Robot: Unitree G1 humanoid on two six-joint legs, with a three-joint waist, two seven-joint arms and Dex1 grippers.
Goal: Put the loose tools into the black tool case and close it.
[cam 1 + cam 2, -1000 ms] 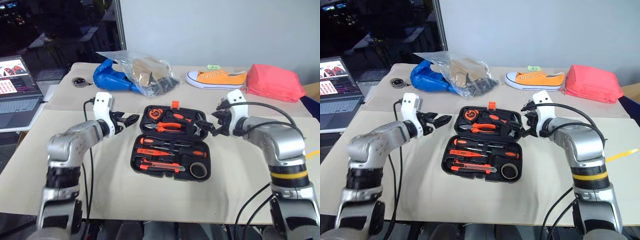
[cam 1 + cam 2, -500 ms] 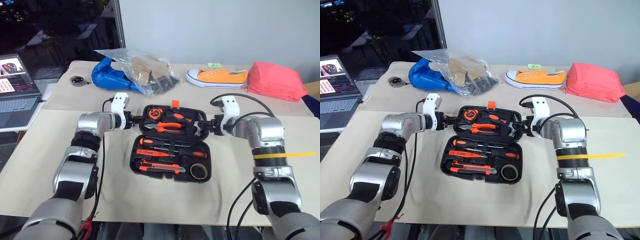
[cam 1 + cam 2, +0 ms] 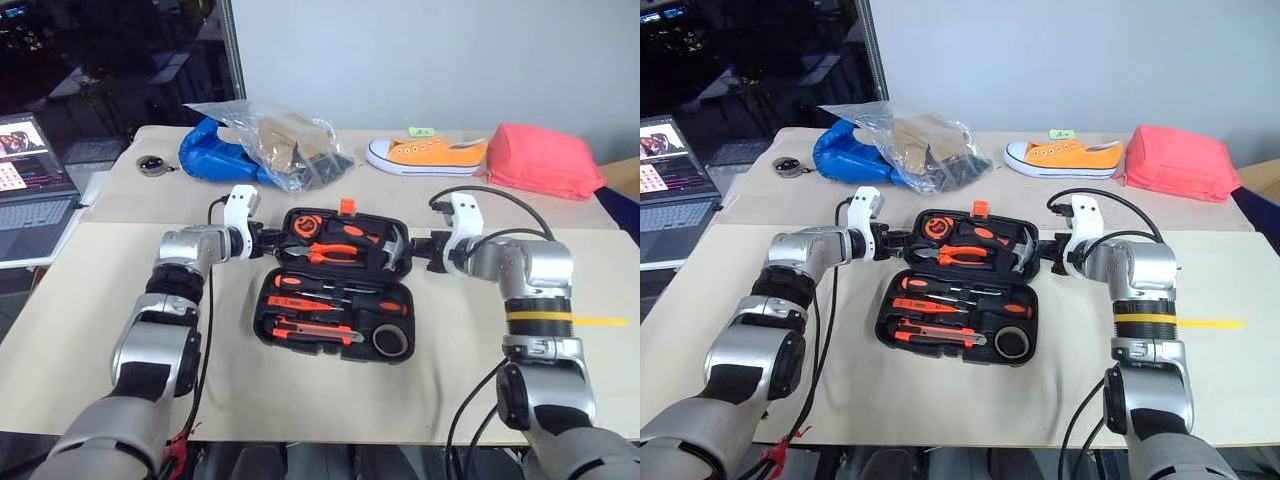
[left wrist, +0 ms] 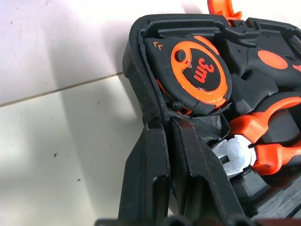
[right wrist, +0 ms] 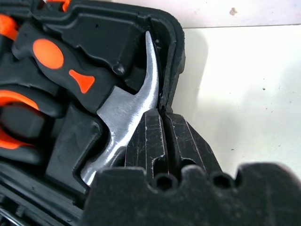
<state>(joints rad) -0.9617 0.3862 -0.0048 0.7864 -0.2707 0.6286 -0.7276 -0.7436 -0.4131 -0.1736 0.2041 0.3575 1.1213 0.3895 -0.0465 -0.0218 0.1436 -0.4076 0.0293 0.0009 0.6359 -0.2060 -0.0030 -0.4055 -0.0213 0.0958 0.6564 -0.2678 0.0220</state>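
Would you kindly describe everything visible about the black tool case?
The black tool case is a moulded-plastic clamshell with rounded corners and an orange latch tab, lying open on the beige table. Its shaped slots hold orange-and-black tools. The left gripper and right gripper are shut on opposite side rims of the far half.

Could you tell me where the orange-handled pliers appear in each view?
Left eye view: the orange-handled pliers lie across the far half of the black tool case, mid-picture.
Right eye view: the same slot, a little left of centre.
Left wrist view: beside the tape measure, steel nose towards the left pincer.
Right wrist view: orange handles beyond the hammer from the right pincer.
Shared landmark: the case's black wall.
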